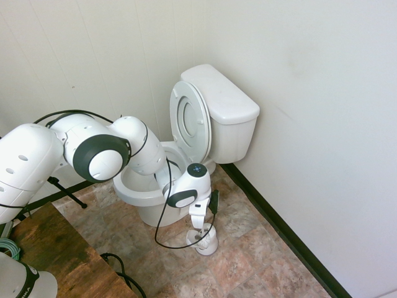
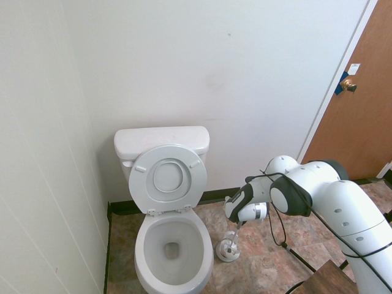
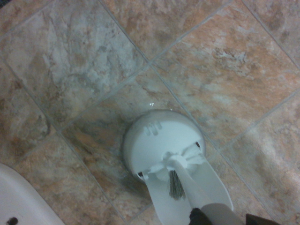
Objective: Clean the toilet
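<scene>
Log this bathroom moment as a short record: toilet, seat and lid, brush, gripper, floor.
toilet: white toilet against the wall, bowl open
seat and lid: both raised, leaning on the tank
brush: handle rises from the white brush holder on the floor beside the bowl
gripper: gripper points down over the holder, shut on the brush handle
floor: brown stone-pattern tiles

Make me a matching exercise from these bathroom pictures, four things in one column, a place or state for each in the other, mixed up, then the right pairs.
Things:
1. toilet seat
2. brush holder
3. door
4. gripper

Places or states:
A. brown, shut, at the far right of the second exterior view
B. raised, leaning against the tank
C. shut on the brush handle, pointing down
D. standing on the tiled floor beside the toilet

Pairs: 1-B, 2-D, 3-A, 4-C
</scene>
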You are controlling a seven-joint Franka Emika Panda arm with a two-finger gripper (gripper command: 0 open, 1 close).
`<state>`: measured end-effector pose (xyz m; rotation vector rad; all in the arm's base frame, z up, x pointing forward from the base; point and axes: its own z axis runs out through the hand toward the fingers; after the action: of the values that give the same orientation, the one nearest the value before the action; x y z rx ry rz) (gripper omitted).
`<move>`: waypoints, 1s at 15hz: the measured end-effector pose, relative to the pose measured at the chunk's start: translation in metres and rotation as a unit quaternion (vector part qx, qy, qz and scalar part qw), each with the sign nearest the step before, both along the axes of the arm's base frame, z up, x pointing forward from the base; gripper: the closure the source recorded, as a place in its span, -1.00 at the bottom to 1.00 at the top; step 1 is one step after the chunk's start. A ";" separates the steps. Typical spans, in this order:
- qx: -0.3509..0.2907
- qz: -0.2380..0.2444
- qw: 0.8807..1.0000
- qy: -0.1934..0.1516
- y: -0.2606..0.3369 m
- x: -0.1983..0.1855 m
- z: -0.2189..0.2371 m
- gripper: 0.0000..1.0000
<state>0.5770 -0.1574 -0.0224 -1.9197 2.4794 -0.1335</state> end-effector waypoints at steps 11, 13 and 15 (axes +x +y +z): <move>-0.030 0.019 0.999 -0.020 -0.011 -0.050 0.148 1.00; -0.037 0.025 0.999 -0.026 -0.011 -0.071 0.185 1.00; -0.037 0.046 0.998 -0.028 -0.006 -0.080 0.228 1.00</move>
<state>0.4975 -0.1630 0.2058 -2.0241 2.3786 -0.2799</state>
